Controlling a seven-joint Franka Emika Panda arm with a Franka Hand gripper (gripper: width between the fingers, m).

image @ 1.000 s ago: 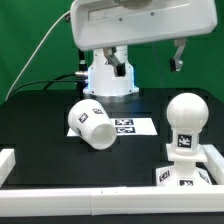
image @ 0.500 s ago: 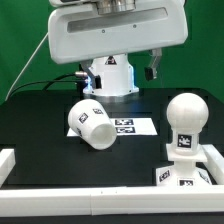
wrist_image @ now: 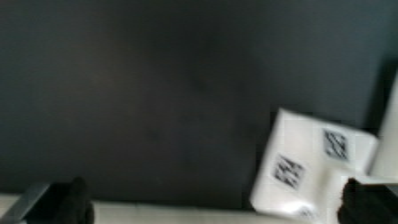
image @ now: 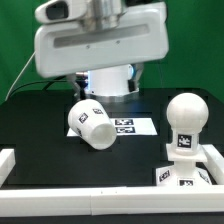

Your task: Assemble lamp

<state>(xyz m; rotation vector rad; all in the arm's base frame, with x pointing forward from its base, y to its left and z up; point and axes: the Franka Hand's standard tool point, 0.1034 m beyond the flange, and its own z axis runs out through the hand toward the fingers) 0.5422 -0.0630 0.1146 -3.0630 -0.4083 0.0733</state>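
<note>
The shade is lying tipped on its side, touching the near-left corner of the marker board as the exterior view sees it. The bulb is standing upright in the base, off to that view's right of the board and nearer the camera. The gripper (only its dark fingertips are peeking into the wrist view) is hanging spread apart, clasping nothing, over the black table beside the board.

marker board on black table
</note>
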